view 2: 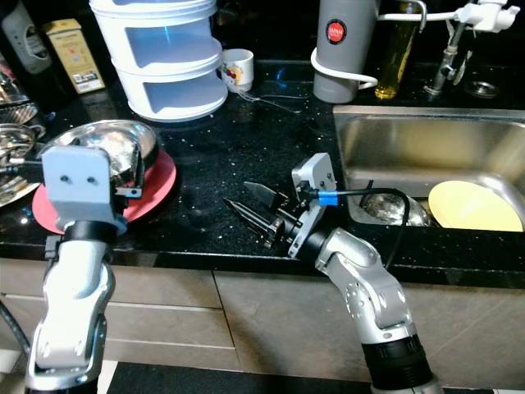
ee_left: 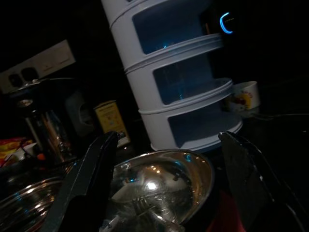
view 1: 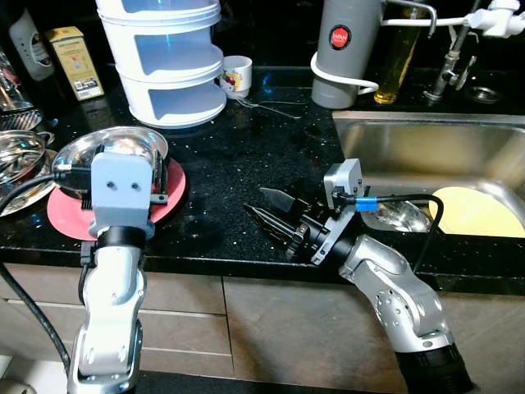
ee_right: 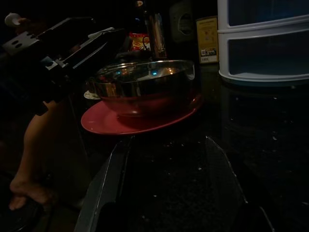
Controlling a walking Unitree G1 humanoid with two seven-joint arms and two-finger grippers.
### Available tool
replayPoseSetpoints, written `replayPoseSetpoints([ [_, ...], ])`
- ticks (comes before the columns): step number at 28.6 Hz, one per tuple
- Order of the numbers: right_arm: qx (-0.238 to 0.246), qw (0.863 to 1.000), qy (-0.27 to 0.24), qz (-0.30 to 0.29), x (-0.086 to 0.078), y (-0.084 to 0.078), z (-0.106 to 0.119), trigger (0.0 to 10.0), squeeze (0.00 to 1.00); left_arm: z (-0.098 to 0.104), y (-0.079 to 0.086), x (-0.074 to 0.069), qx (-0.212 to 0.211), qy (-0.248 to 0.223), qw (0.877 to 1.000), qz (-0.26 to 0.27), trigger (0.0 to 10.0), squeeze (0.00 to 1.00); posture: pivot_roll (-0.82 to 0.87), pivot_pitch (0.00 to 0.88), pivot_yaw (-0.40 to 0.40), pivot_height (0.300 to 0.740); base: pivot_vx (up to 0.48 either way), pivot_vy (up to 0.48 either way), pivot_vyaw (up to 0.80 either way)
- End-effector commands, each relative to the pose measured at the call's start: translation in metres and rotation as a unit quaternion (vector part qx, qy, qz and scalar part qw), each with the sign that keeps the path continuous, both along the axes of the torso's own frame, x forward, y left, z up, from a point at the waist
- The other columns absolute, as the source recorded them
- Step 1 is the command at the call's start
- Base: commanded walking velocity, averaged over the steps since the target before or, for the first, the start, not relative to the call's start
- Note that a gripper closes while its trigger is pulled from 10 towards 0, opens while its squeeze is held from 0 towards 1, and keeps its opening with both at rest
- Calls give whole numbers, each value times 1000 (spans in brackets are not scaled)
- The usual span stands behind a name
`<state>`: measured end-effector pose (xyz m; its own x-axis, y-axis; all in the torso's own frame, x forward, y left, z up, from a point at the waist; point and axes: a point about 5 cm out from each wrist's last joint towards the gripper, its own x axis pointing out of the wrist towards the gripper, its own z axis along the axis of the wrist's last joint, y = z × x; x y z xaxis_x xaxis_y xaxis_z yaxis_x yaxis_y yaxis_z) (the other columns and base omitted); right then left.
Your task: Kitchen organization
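Left gripper (ee_left: 164, 193) is spread wide above and short of the steel bowl (view 1: 107, 152) at mid-left of the frame, not clamped on it yet. That bowl sits on a red plate (view 1: 168, 197) on the black counter (view 1: 238, 156). Right gripper (view 1: 275, 215) hovers low at centre with its fingers parted, holding nothing. Honestly looks like early days: a yellow plate (view 1: 480, 213) is in the sink (view 1: 410, 139) at right, and a mug (view 1: 236, 75) and fork (view 1: 275, 105) sit loose by the white drawer tower (view 1: 168, 57) up top.

black counter (view 1: 238, 164) | red plate (view 1: 168, 197) | white drawers (view 1: 168, 61) | mug (view 1: 236, 75) | fork (view 1: 271, 104)
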<state>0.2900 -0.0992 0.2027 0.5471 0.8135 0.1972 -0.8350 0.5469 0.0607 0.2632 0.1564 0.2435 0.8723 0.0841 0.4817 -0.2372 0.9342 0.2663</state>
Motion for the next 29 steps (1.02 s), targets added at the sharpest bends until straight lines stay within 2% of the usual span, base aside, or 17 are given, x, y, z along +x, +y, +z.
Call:
replayPoseSetpoints([
  [1, 3, 1000, -4, -1, 1, 1, 1, 10000, 0, 0, -2, 0, 11, 9, 1000, -7, 10000, 0, 44, 48, -19, 740, 0, 0, 800],
  [4, 6, 1000, -5, 0, 1, 2, 1, 10000, 0, 0, -8, 3, 11, 18, 999, -28, 10000, 0, 44, 47, -18, 740, 0, 0, 800],
  [6, 10, 1000, -6, -1, 1, 2, 2, 10000, 0, -1, -12, 5, 3, 30, 999, -44, 10000, 0, 42, 46, -15, 740, 0, -480, 800],
  [10, 18, 1000, -7, -3, 1, 2, 3, 10000, 0, -2, -15, 8, 3, 36, 998, -53, 10000, 0, 42, 46, -12, 740, 0, -480, 800],
  [14, 23, 1000, -8, -8, 2, 1, 4, 10000, 0, -2, -17, 10, 8, 38, 998, -54, 10000, 0, 42, 47, -8, 740, 0, 0, 750],
  [23, 28, 999, 6, -26, 5, 1, 3, 10000, 0, -5, -15, 9, 12, 43, 998, -51, 10000, 0, 41, 44, -8, 740, 0, 0, 0],
  [29, 28, 999, 5, -28, 6, 0, 3, 10000, 0, -5, -13, 10, -7, 44, 997, -65, 10000, 0, 38, 39, -7, 740, 0, 0, 0],
])
